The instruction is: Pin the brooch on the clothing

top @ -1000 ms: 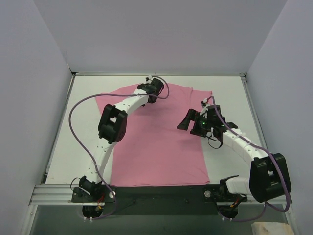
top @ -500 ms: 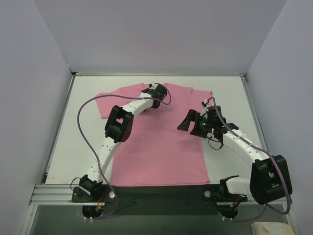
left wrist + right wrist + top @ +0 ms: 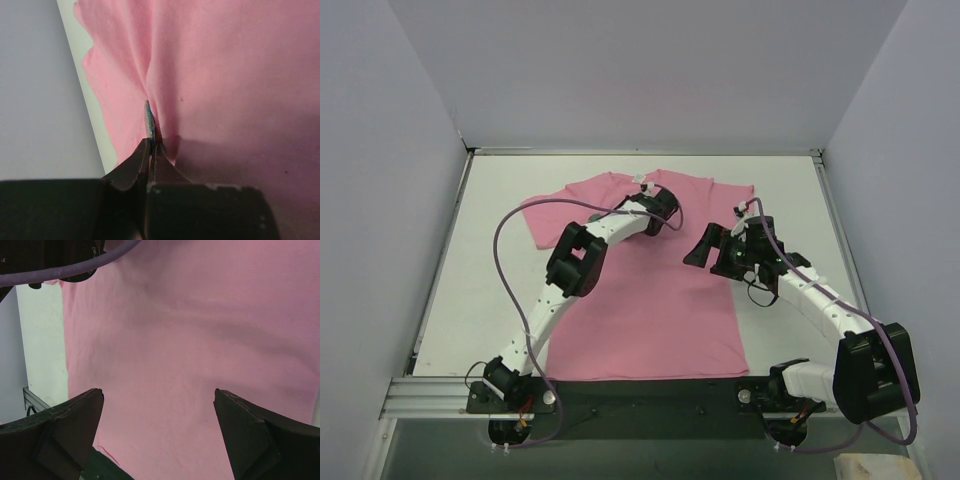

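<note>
The pink T-shirt (image 3: 650, 300) lies flat on the white table. My left gripper (image 3: 667, 208) is over its upper chest, just left of the neckline. In the left wrist view the left gripper (image 3: 151, 144) is shut on the brooch (image 3: 149, 119), a thin dark greenish disc seen edge-on. The disc stands against a raised crease of the shirt (image 3: 225, 75). The brooch just shows in the top view. My right gripper (image 3: 705, 248) is open and empty, hovering over the shirt's right side. It also shows in the right wrist view (image 3: 157, 391) above bare pink fabric (image 3: 190, 340).
White table (image 3: 485, 290) with grey walls on three sides and a metal rail (image 3: 440, 395) at the near edge. The left arm and its purple cable (image 3: 50, 260) cross the top left of the right wrist view. The table edge (image 3: 87, 105) lies left of the shirt.
My left gripper has moved right and slightly nearer, over the upper chest, still shut. The shirt's left sleeve shifted a little. The right arm has barely moved.
</note>
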Action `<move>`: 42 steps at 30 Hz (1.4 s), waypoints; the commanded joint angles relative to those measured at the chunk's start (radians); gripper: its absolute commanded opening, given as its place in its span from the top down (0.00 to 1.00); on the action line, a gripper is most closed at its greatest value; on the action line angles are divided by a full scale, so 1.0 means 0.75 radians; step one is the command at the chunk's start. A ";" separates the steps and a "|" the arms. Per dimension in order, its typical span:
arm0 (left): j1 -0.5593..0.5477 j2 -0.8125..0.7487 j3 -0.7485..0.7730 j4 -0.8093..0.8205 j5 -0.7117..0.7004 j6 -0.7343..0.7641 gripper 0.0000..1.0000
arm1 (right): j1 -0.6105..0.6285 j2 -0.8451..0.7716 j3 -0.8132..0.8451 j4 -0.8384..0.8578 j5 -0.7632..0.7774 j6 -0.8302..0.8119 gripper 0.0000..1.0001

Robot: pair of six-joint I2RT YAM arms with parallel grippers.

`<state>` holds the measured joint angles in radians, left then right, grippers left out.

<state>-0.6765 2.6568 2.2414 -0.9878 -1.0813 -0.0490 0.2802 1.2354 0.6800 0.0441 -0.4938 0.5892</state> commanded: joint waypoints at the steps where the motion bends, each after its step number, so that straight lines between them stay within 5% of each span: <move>1: -0.014 -0.012 0.041 0.022 0.161 -0.057 1.00 | -0.007 -0.031 -0.023 -0.006 0.000 -0.019 0.01; 17: 0.023 -0.261 -0.076 0.229 0.491 -0.139 1.00 | -0.007 -0.074 -0.031 -0.010 0.002 -0.021 0.01; 42: 0.153 -0.681 -0.597 0.595 0.818 -0.233 1.00 | 0.009 -0.007 -0.015 0.025 -0.029 -0.012 0.02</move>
<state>-0.5777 2.2406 1.8122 -0.6086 -0.5076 -0.1993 0.2821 1.2255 0.6617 0.0452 -0.5026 0.5819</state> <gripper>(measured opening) 0.029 0.978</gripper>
